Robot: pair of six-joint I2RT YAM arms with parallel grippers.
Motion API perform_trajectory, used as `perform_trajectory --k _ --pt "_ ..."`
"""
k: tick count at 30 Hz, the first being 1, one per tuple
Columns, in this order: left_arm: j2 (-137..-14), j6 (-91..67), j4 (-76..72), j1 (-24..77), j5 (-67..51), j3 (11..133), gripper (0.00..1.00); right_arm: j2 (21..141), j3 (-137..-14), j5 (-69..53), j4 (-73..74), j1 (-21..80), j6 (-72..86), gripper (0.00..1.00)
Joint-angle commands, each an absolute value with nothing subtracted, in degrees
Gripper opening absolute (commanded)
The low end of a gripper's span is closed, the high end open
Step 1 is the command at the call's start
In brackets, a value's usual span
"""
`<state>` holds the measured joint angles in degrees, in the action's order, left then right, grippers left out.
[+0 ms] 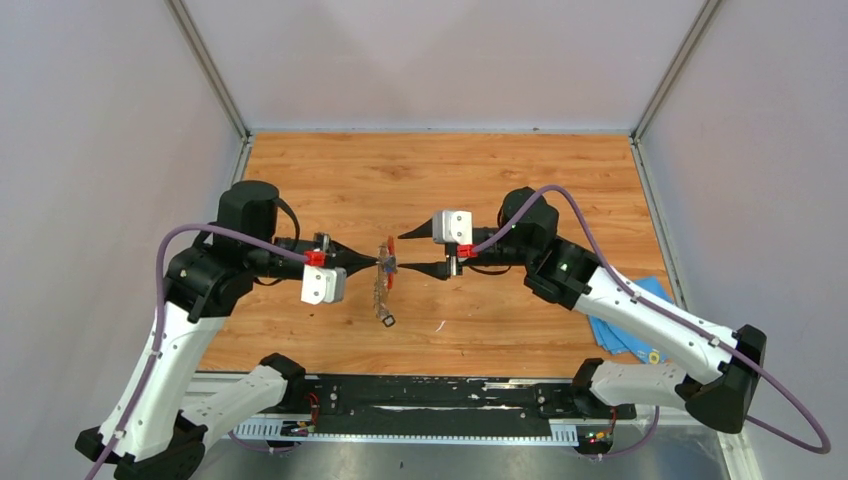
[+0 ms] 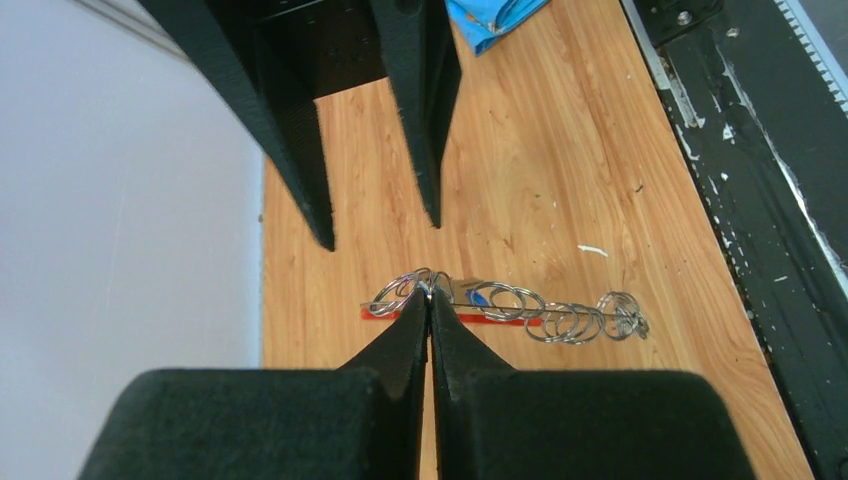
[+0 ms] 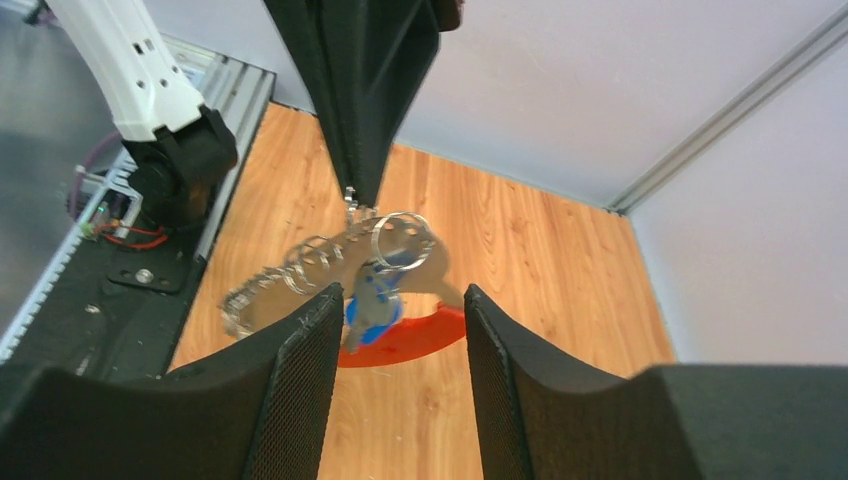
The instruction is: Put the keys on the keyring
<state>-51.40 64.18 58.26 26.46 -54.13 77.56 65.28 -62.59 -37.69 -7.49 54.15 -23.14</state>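
Left gripper (image 2: 430,295) pinched shut on the keyring (image 2: 500,318), holding it clear of the table (image 1: 450,170) — its grey rings (image 2: 575,322) string out sideways from the tips. Right gripper (image 3: 402,295) faces it, jaws spread, gripping nothing; the red loop (image 3: 420,335) and blue-headed key (image 3: 372,300) hang just ahead, in line with the open gap

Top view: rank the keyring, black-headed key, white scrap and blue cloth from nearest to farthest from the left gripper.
1. keyring, pinched by the left gripper
2. black-headed key, just toward the bases
3. white scrap, on the table, further right
4. blue cloth, far right edge
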Motion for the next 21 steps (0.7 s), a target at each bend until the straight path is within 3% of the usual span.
perform_trajectory --k 1,9,21 --pt "-49.9 66.8 57.0 26.9 -58.1 76.4 0.0 66.6 -70.2 -37.1 5.6 54.2 -34.0 0.52" --pt "-48.2 68.8 57.0 27.8 -60.4 74.1 0.0 74.6 -87.3 -61.0 25.9 46.8 -40.9 0.58" --pt "-46.8 68.4 57.0 28.6 -62.2 73.4 0.0 82.0 -95.4 -70.4 36.8 47.0 -43.5 0.52"
